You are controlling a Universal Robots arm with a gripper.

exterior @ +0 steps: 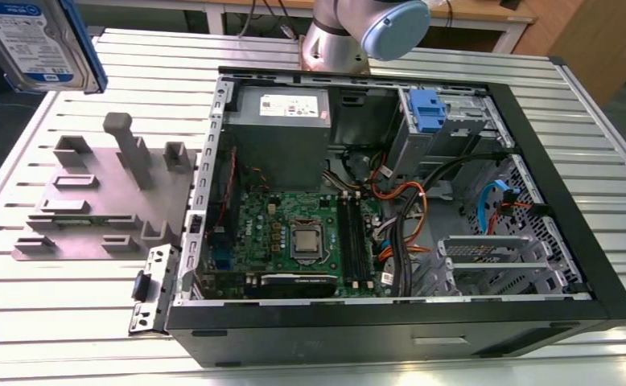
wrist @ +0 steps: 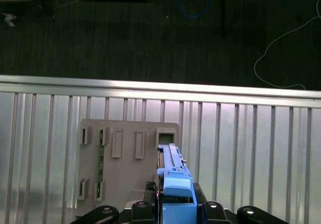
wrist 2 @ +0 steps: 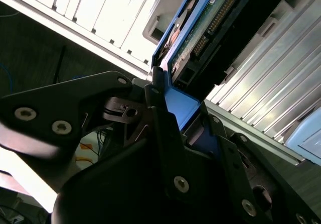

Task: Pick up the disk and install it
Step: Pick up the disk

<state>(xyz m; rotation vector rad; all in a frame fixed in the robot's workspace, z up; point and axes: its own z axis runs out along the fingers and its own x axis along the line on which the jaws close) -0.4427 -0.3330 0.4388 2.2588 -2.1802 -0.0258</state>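
Computer case (exterior: 399, 334) on table (exterior: 55, 322), holder plate (exterior: 77, 217) beside it at exterior view's left, disk (exterior: 34, 40) above plate

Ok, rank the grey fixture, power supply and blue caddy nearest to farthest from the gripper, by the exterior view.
The gripper holds the disk at the exterior view's upper left.
1. Fixture, on the table, left of the case.
2. Power supply, in the case's left part.
3. Caddy, further right.
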